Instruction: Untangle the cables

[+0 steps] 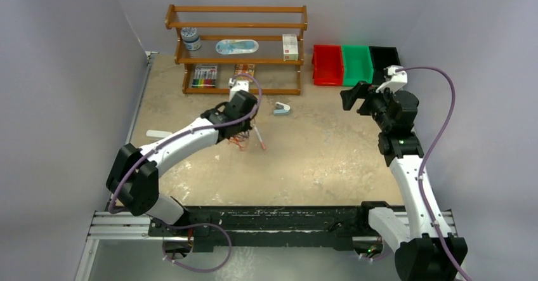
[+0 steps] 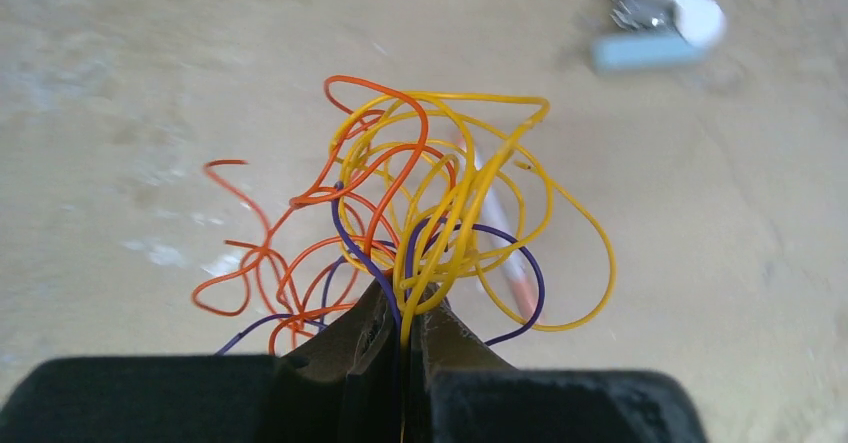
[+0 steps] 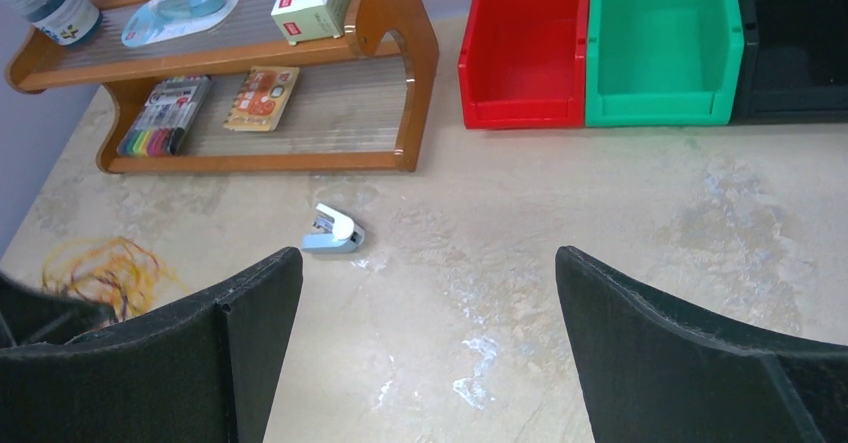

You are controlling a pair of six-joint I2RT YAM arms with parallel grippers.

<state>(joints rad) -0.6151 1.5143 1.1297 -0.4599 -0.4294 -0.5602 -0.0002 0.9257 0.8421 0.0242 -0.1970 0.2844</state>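
The left fingers (image 2: 365, 341) are pressed together, clamped on a few yellow strands at the near edge of the cables (image 2: 430, 213), a fist-like bunch of thin, floppy looped wires in orange-red, yellow and dark purple that fans out just ahead of the fingertips. This looks like part of the untangling: the bunch is being carried by one side and nothing is separated yet. The next move is probably to let go of the bunch. The bunch hangs clear of the mottled beige worktop (image 1: 317, 160). A white pen with a red tip (image 2: 503, 258) lies under the tangle, and a small white and pale-blue stapler (image 2: 660, 25) sits farther out. The left arm stretches from its base with the elbow bent and the wrist tipped down over the left-centre of the worktop. The right fingers (image 3: 240, 338) stand wide apart and hold nothing; that arm is raised on the right, well apart from the cables, facing the wooden shelf (image 3: 400, 58) and the red (image 1: 327, 66), green (image 1: 357, 65) and black (image 1: 384, 56) bins.
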